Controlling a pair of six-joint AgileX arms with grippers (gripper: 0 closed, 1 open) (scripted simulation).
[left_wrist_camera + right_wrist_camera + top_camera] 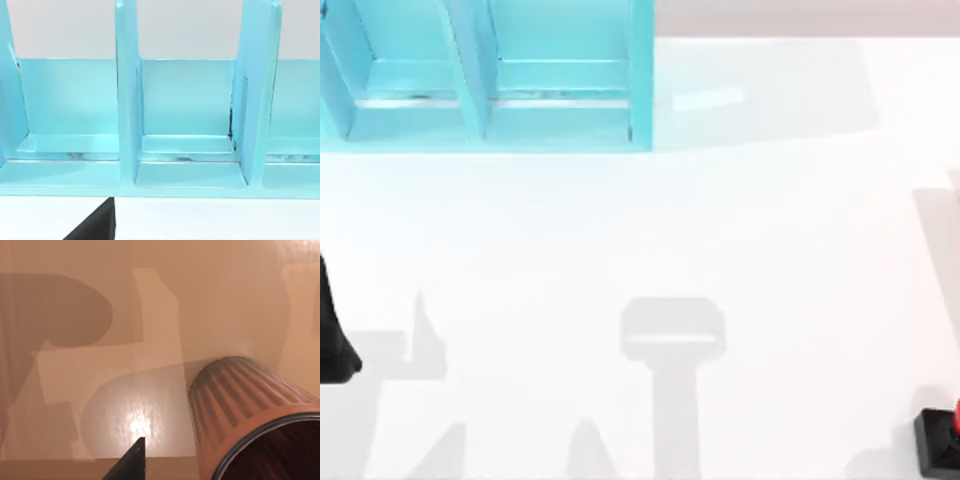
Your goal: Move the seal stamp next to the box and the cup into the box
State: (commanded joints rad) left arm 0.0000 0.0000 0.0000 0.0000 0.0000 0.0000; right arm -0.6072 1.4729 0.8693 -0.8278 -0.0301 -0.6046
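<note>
The seal stamp, a black block with a red knob, stands at the table's front right corner, cut by the top view's edge. The cup, coppery and ribbed with a dark inside, stands upright on the table close under my right wrist camera. One dark fingertip of my right gripper shows beside it, apart from its wall. The light blue box with upright dividers sits at the back left. My left arm is at the left edge. Its wrist view faces the box, with one dark fingertip low in front.
The white table lies bare between the box and the stamp, crossed by grey arm shadows near the front. The box's dividers split it into open compartments.
</note>
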